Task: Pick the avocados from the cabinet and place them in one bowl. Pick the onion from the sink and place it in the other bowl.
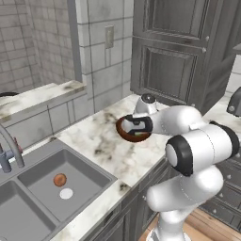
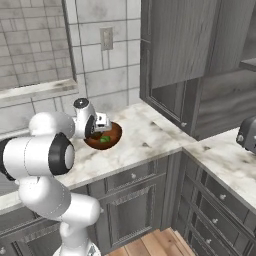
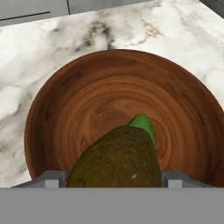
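Observation:
My gripper (image 3: 113,177) is shut on the dark olive-brown avocado (image 3: 117,159), which it holds just above the reddish-brown bowl (image 3: 61,100). Under it, the bright green avocado (image 3: 144,124) lies on the bowl's bottom. From the base views the gripper (image 1: 128,126) hangs over the bowl (image 1: 126,135) on the marble counter, and the green avocado (image 2: 105,139) peeks out inside the bowl (image 2: 114,136). The orange-brown onion (image 1: 60,179) rests in the sink's right basin (image 1: 89,172) beside the drain. The dark grey cabinet (image 2: 180,40) hangs to the right. The cream bowl is out of view.
A curved grey faucet (image 1: 12,146) with a red lever stands behind the sink. Tall panelled grey doors (image 1: 174,52) close off the counter behind the bowl. A toaster (image 2: 248,134) sits at the far right of the counter. A window ledge (image 1: 37,96) runs along the tiled wall.

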